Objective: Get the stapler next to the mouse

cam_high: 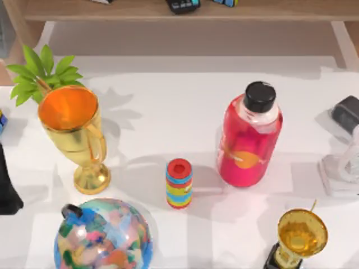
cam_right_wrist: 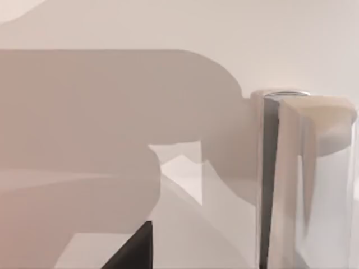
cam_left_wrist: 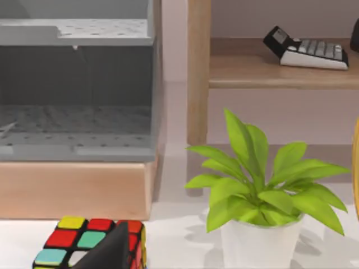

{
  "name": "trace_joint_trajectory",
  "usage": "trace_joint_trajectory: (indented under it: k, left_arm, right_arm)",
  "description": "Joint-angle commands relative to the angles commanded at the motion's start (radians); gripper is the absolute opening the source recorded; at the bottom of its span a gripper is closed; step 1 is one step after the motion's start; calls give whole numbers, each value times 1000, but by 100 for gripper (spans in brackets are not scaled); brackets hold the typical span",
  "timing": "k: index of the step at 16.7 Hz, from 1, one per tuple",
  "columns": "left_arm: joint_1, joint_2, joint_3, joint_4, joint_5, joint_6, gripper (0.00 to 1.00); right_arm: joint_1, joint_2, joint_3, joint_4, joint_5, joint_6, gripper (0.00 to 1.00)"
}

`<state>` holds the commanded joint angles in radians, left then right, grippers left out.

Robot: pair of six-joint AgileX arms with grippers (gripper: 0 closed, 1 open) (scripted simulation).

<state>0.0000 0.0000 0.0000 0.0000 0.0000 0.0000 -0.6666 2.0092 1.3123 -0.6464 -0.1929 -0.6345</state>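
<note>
Honestly, the stapler and mouse can't be pinned down for sure here. At the table's 3 o'clock edge a dark rounded thing is cut off by the frame; it might be the mouse. Just below it, around 4 o'clock, a white thing with a flat base is seen, possibly the stapler. If so, the two are near each other but not touching.

That would fit either a stapler already set beside the mouse or one yet to be brought closer, so no next move can be called. Its long axis and heading can't be read, since it's cropped.

The left gripper is parked at 9 o'clock by a Rubik's cube. The right gripper is low at the 3 o'clock side. Whether either is open or closed can't be told.
</note>
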Motion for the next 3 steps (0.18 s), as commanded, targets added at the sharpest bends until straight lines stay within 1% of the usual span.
trace_joint_trajectory:
  k: [3]
  left_arm:
    - [0,0,0,0,0,0,100]
  right_arm:
    - [0,0,0,0,0,0,100]
